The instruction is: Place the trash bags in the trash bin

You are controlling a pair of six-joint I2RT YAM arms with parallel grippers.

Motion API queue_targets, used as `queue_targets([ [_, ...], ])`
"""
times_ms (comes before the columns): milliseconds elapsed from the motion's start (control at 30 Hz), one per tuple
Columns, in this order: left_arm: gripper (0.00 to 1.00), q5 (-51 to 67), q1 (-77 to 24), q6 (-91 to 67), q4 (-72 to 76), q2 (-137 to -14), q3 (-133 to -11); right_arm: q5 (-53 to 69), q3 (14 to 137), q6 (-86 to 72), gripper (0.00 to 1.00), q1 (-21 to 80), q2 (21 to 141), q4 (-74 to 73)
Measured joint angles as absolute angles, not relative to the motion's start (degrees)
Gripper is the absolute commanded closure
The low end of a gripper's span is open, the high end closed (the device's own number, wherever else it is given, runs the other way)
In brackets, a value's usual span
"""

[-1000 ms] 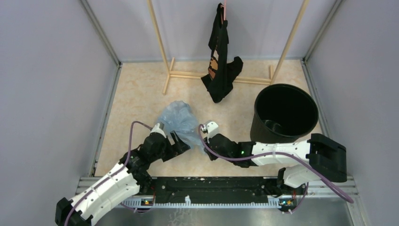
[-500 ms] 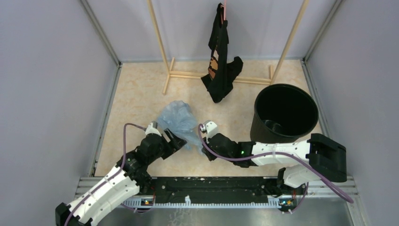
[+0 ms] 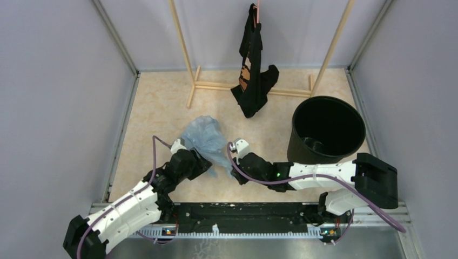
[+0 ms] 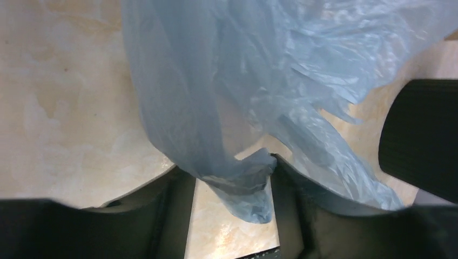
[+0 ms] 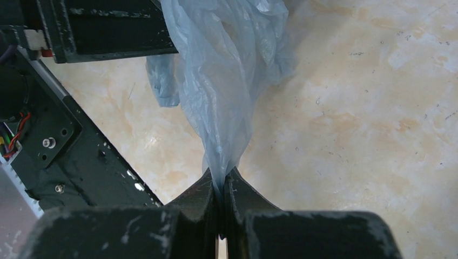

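The light-blue trash bag point(image 3: 204, 136) lies crumpled on the floor at centre-left. My right gripper point(image 3: 233, 163) is shut on its right edge, and the right wrist view shows the jaws point(image 5: 221, 183) pinching a twisted strand of bag point(image 5: 227, 81). My left gripper point(image 3: 203, 162) is at the bag's near-left edge. It is open, and a hanging fold of the bag point(image 4: 243, 183) lies between its fingers point(image 4: 178, 205). The black trash bin point(image 3: 302, 151) stands upright and open at the right, apart from the bag.
A black garment with orange print point(image 3: 253, 75) hangs from a wooden rack point(image 3: 189, 65) at the back. Grey walls close in the left, right and back. The black base rail point(image 3: 243, 216) runs along the near edge and also shows in the right wrist view point(image 5: 65, 145).
My left arm has shifted its wrist, and its gripper has moved slightly left and back to the bag's near edge. The right arm, bag and bin have not moved.
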State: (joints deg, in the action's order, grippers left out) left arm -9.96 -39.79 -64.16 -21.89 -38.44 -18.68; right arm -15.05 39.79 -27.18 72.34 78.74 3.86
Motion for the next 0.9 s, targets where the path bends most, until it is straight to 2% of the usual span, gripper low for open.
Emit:
queue_targets([
  [67, 0.72, -10.2, -39.8, -64.2, -21.3, -40.1, -18.7, -15.1, 39.8, -27.2, 0.98, 72.3, 78.7, 3.9],
  [133, 0.84, -10.7, -39.8, -63.6, -21.4, -41.2, -18.7, -15.2, 39.8, -27.3, 0.98, 72.3, 78.7, 3.8],
  [367, 0.99, -16.7, -38.8, -61.7, -28.0, -38.3, -20.4, -13.8, 40.3, -28.1, 0.99, 68.0, 80.3, 2.4],
  [467, 1.0, -18.2, -35.8, -56.7, -30.6, -37.0, -26.1, -12.0, 45.8, -27.6, 1.0, 61.9, 84.0, -4.0],
  [533, 1.0, -17.6, -32.2, -50.5, -32.3, -38.7, -34.9, -12.7, 55.8, -25.4, 1.0, 59.3, 87.4, -12.6],
  [600, 1.0, -15.9, -29.0, -43.6, -34.7, -42.9, -48.8, -14.4, 68.0, -22.2, 1.0, 58.5, 88.8, -19.6],
  [667, 1.0, -12.4, -26.7, -36.0, -34.6, -49.3, -68.3, -15.4, 79.9, -19.1, 1.0, 58.6, 88.2, -23.0],
  [767, 1.0, -0.8, -26.3, -27.4, -31.0, -55.9, -95.1, -13.6, 91.4, -14.2, 1.0, 58.8, 81.9, -20.4],
  [833, 1.0, 6.8, -26.3, -24.1, -23.8, -53.5, -99.9, -11.5, 91.3, -11.4, 1.0, 58.9, 72.6, -15.9],
  [900, 1.0, 10.8, -26.3, -22.7, -15.7, -43.9, -91.2, -10.2, 86.7, -9.8, 1.0, 59.1, 63.5, -9.7],
])
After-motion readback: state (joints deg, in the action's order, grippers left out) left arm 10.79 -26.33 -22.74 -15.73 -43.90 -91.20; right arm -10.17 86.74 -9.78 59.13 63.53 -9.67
